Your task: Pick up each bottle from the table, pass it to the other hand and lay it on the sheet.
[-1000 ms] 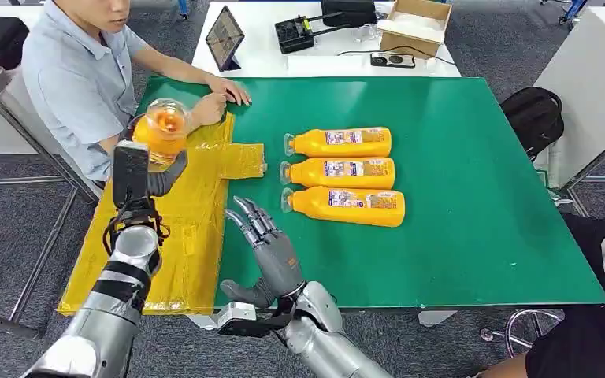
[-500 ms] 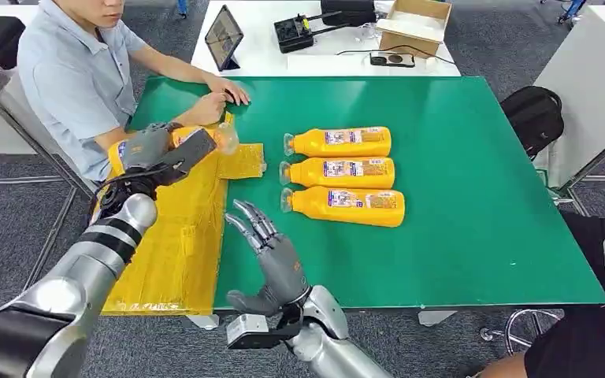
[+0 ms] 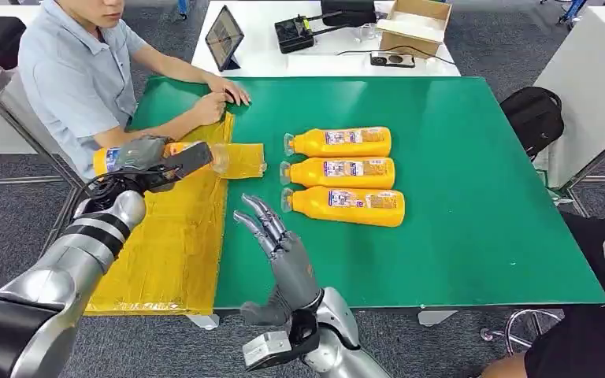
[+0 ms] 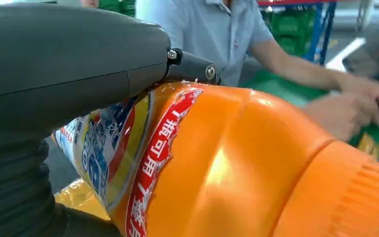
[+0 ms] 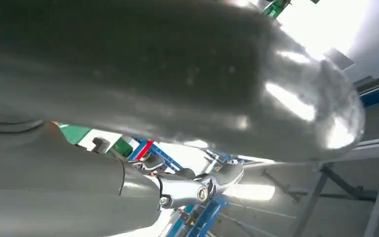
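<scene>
Your left hand (image 3: 148, 157) is clamped around one orange bottle (image 3: 118, 156), holding it on its side above the far end of the yellow sheet (image 3: 173, 244), close to the seated person's forearm, so this one looks handed over but not yet laid down. Your right hand (image 3: 283, 256) is raised over the near edge of the green table (image 3: 457, 197), fingers apart and holding nothing. Three more bottles (image 3: 339, 173) lie in a row on the table, well apart from the sheet, so most of the job is left.

Three bottles (image 3: 345, 173) lie side by side on the table (image 3: 473, 197), right of the sheet (image 3: 177, 236).
</scene>
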Controlling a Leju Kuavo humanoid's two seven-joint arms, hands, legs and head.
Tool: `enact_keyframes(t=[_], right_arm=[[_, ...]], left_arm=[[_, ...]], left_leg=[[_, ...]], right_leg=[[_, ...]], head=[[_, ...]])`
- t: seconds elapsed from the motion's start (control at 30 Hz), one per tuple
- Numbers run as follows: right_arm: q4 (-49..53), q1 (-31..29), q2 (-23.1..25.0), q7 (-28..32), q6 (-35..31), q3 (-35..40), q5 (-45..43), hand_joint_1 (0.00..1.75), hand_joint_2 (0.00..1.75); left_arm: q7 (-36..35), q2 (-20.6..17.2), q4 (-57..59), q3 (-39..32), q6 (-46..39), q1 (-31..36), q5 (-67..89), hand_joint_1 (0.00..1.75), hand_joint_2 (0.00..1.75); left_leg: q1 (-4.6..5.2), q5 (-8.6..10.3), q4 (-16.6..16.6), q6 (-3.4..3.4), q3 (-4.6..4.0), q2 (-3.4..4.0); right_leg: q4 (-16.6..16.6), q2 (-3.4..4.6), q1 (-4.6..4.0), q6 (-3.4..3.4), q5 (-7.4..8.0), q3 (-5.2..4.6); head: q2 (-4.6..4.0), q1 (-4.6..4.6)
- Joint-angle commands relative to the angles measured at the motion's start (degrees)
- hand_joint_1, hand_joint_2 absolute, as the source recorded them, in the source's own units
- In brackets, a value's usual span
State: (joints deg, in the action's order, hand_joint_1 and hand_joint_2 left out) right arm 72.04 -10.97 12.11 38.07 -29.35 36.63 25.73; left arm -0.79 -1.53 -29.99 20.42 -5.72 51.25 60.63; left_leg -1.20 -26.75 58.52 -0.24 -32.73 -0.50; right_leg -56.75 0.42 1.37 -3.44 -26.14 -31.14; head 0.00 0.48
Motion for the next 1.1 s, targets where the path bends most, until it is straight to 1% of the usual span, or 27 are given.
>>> enact_keyframes(t=[0.03, 0.1, 0.37, 0.5, 0.53, 0.93, 0.97, 1.07, 1.1], right_arm=[[17.5, 8.2, -6.4, 1.9, -10.6, 1.3, 1.1, 0.0, 1.75], [17.5, 8.2, -6.4, 1.9, -10.6, 1.3, 1.1, 0.0, 1.75], [17.5, 8.2, -6.4, 1.9, -10.6, 1.3, 1.1, 0.0, 1.75], [17.5, 8.5, -7.0, 1.9, -10.6, 0.4, 1.3, 0.0, 1.75], [16.4, 9.1, -6.5, 1.9, -10.6, -1.3, 2.8, 0.0, 1.75], [16.1, 9.5, -6.2, 1.9, -10.6, -2.6, 3.8, 0.0, 1.75], [15.9, 9.9, -5.9, 1.9, -10.6, -3.8, 5.0, 0.0, 1.75], [15.9, 9.9, -5.9, 1.9, -10.6, -3.8, 5.0, 0.0, 1.75], [15.7, 10.3, -5.6, 1.9, -10.6, -5.4, 6.5, 0.0, 1.75]], left_arm=[[31.3, 10.4, -53.7, -13.7, -0.1, -36.2, -64.6, 0.0, 1.75], [31.3, 10.4, -53.7, -13.7, -0.1, -36.2, -64.6, 0.0, 1.75], [31.3, 10.4, -53.7, -13.7, -0.1, -36.2, -64.6, 0.0, 1.75], [31.1, 10.4, -54.2, -13.7, -0.1, -36.7, -65.5, 0.0, 1.75], [31.0, 10.7, -54.8, -14.2, 0.0, -37.2, -67.3, 0.0, 1.75], [31.1, 10.7, -55.4, -14.3, 0.0, -37.7, -68.4, 0.0, 1.75], [31.2, 10.6, -55.9, -14.3, -0.1, -38.2, -69.0, 0.0, 1.75], [31.2, 10.6, -55.9, -14.3, -0.1, -38.2, -69.0, 0.0, 1.75], [31.4, 10.5, -56.6, -14.4, -0.2, -38.7, -69.5, 0.0, 1.75]], left_leg=[[-0.04, 0.01, 0.0, 0.05, -0.04, 0.0], [-0.07, 0.03, 0.0, 0.09, -0.03, 0.01], [-0.03, 0.02, 0.0, 0.07, 0.05, 0.06], [-0.04, 0.03, 0.0, 0.07, 0.02, -0.01], [-0.05, 0.04, 0.0, 0.1, 0.03, 0.02], [-0.03, 0.03, 0.0, 0.08, 0.02, 0.04], [-0.04, 0.05, 0.0, 0.1, 0.03, 0.04], [0.0, 0.04, 0.0, 0.08, 0.04, 0.02], [-0.04, 0.06, -0.1, 0.1, 0.04, 0.01]], right_leg=[[0.0, -0.06, -0.06, 0.11, 0.02, -0.01], [0.0, -0.09, -0.12, 0.19, 0.05, 0.03], [0.1, -0.02, -0.07, 0.14, 0.05, 0.07], [0.1, -0.08, -0.07, 0.13, 0.04, 0.07], [0.1, -0.07, -0.09, 0.17, 0.07, 0.07], [0.1, -0.03, -0.06, 0.14, 0.05, 0.05], [0.1, -0.06, -0.09, 0.18, 0.08, 0.08], [0.1, -0.05, -0.03, 0.13, 0.05, 0.07], [0.1, -0.07, -0.08, 0.18, 0.08, 0.09]], head=[[0.0, 0.0], [0.0, -0.02], [0.0, -0.02], [0.0, 0.0], [0.0, -0.02], [0.0, 0.0], [0.0, 0.0], [0.0, -0.02], [0.0, -0.02]])
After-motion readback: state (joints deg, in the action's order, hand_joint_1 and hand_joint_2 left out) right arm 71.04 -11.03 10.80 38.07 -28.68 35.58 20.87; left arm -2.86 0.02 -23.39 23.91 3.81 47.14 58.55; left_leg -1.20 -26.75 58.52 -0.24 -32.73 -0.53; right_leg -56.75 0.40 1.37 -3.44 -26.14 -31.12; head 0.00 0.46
